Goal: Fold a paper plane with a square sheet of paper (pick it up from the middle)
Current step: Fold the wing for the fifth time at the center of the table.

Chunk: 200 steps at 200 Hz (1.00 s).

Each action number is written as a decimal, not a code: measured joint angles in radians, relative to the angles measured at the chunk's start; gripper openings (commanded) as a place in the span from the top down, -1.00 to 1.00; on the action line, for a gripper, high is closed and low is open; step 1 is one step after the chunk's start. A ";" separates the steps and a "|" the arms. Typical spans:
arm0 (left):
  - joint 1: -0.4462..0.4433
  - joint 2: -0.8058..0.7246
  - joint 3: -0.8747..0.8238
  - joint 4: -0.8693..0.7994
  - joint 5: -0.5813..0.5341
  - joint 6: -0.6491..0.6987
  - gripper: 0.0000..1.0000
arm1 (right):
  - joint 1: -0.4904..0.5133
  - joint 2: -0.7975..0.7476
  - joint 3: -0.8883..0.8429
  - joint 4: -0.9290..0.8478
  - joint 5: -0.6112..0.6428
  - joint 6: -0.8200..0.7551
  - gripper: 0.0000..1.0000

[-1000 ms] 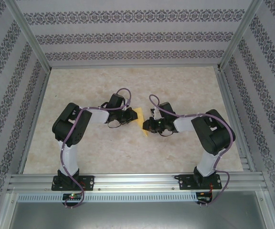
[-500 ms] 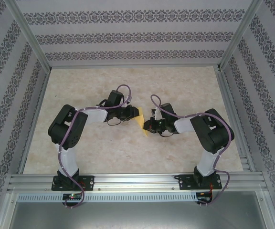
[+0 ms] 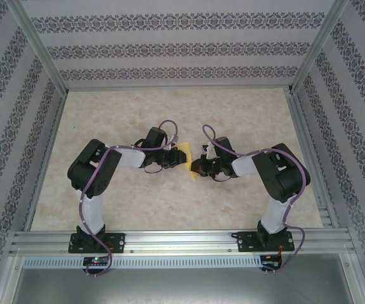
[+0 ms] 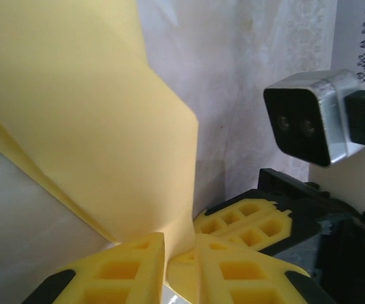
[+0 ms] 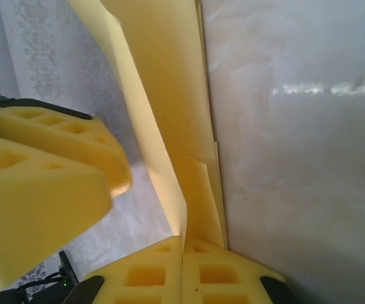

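Beige marbled table [image 3: 106, 202] lies under me, closed in by an aluminium frame and patterned walls [image 3: 170, 50]. Nearest are my two bases at the table's edge. From there both arms bend inward and meet over the middle of the surface. My left gripper [image 3: 172, 156] and my right gripper [image 3: 199, 166] stand tip to tip there, with the yellow sheet [image 3: 185, 152] held between them. From above, only small yellow corners peek out past the black wrists.

The wrist cameras tell more. My right fingers [image 5: 227, 275] are pressed fully together, and the paper rises out of their seam. I see at least two layers and a short flap, so some folds are already made. My left fingers [image 4: 125, 269] stand narrow, and the lower edge of the paper goes down between them. It seems pinched, though the contact itself is hidden from me. Beyond them this view shows a broad flat panel with one slanted crease, and farther off the camera housing [image 4: 309, 120] of my other wrist.

I judge the task about halfway: the sheet is picked up and partly folded, but no pointed dart is formed — more creases remain.
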 measured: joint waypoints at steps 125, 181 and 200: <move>-0.013 0.034 0.079 -0.137 -0.077 0.027 0.68 | -0.006 -0.002 0.011 -0.014 -0.028 0.003 0.67; -0.013 0.045 0.114 -0.195 -0.080 0.026 0.67 | -0.006 -0.050 0.008 -0.119 -0.001 -0.042 0.66; -0.013 0.047 0.120 -0.204 -0.080 0.026 0.68 | -0.006 -0.053 0.006 -0.132 0.003 -0.051 0.75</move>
